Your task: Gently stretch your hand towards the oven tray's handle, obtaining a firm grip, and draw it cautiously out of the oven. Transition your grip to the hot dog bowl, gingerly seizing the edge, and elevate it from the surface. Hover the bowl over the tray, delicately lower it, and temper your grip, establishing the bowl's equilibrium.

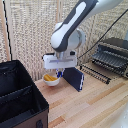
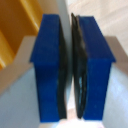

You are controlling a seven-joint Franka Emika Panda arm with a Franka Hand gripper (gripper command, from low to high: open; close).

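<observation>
The gripper (image 1: 59,73) is at the edge of the hot dog bowl (image 1: 51,79), fingers (image 2: 49,70) clenched nearly together

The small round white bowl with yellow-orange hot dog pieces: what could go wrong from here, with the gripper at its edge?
1. The white gripper's blue fingers stand close together, yet the wrist view does not clearly show the rim between them; the bowl might slip or tip.
2. The dark blue rectangular slab stands close beside the bowl, toward the dark grey wire rack; a low carry could hit it.
</observation>
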